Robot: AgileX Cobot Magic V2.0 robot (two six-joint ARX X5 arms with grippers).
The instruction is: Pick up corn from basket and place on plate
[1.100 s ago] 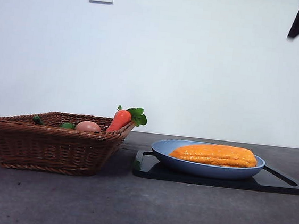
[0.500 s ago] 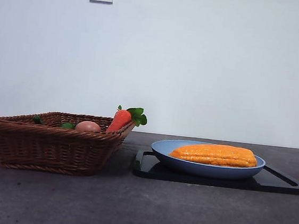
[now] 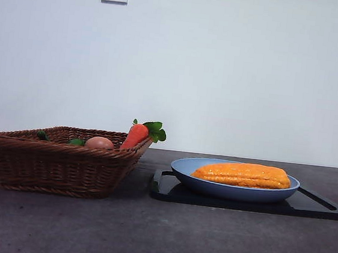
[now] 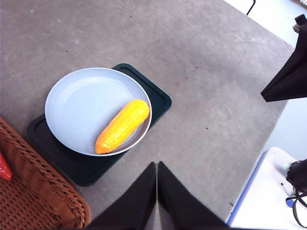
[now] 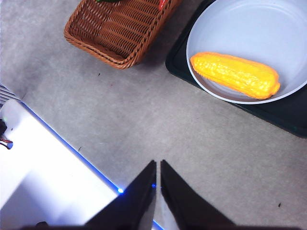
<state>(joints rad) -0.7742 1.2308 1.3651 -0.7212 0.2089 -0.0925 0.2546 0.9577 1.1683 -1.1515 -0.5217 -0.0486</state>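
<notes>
The corn [image 3: 242, 174] lies on its side in the light-blue plate [image 3: 185, 170], near the plate's front rim. It also shows as the corn [image 4: 122, 126] on the plate [image 4: 81, 108] in the left wrist view, and as the corn [image 5: 235, 74] on the plate [image 5: 249, 28] in the right wrist view. The wicker basket [image 3: 50, 165] stands left of the plate, apart from it. My left gripper [image 4: 157, 165] is shut and empty, high above the table. Equally high, my right gripper [image 5: 158, 163] is shut and empty. Neither arm shows in the front view.
The plate rests on a flat black tray [image 3: 317, 207]. A carrot [image 3: 136, 135] with green leaves leans on the basket's right rim, and a round tan-pink item [image 3: 99, 143] lies inside. The other arm's dark jaw [image 4: 288, 76] shows at the left wrist view's edge.
The dark gripper tip at the front view's top right corner has gone out of view. The corn, plate and basket have not moved.
</notes>
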